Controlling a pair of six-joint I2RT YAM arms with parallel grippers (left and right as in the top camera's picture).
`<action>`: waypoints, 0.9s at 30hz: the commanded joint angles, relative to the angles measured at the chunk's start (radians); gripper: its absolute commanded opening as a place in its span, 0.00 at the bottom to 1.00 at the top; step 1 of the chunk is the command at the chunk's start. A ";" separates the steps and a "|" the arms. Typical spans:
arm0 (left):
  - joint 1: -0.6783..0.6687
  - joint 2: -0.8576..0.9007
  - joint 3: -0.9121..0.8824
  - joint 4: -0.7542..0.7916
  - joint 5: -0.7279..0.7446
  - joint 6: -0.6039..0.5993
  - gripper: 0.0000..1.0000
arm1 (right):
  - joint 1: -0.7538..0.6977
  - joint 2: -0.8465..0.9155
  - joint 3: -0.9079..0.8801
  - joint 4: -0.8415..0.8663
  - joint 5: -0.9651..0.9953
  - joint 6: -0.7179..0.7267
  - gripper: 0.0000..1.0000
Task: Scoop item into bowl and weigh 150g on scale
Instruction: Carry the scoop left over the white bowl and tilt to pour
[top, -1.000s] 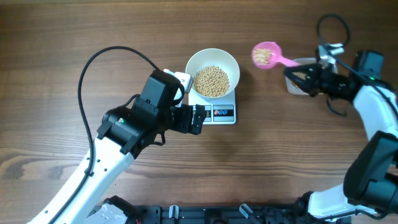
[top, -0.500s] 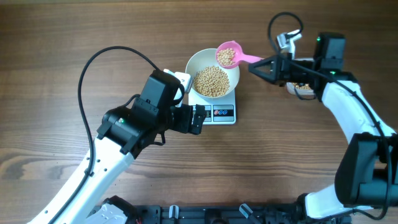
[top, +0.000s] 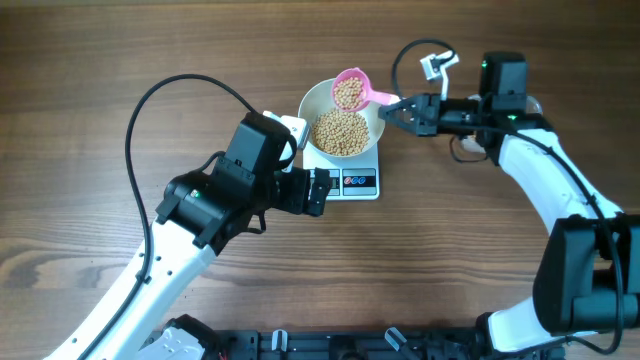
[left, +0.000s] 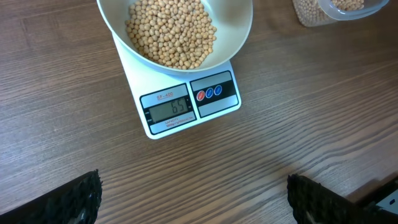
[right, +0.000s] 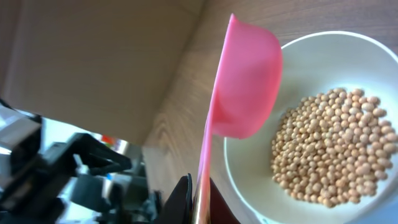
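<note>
Wood-grain worktop (top: 90, 60) fills the overhead view. Left of centre, the left claw (top: 322, 192) hangs with its fingers spread wide and nothing between them. It is just beside the lower left corner of the scale (top: 358, 183), whose display faces the lower edge of the frame. On the scale, at upper centre, stands the white bowl (top: 312, 104) with a heap of beans (top: 341, 132) in its bottom. Over the bowl's upper right rim sits a pink scoop (top: 381, 97), its cup filled with more beans. Right of that, the right claw (top: 402, 107) is closed on the scoop's handle. In the left wrist view, a clear tub (left: 311, 14) holding beans shows at the upper right corner.
</note>
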 joint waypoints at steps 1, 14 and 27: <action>-0.005 -0.001 -0.004 -0.001 -0.010 0.021 1.00 | 0.051 -0.016 -0.001 -0.003 0.107 -0.109 0.04; -0.005 -0.001 -0.004 -0.001 -0.010 0.021 1.00 | 0.114 -0.171 0.019 -0.130 0.403 -0.251 0.04; -0.005 -0.001 -0.004 -0.001 -0.010 0.021 1.00 | 0.200 -0.171 0.019 -0.126 0.644 -0.435 0.04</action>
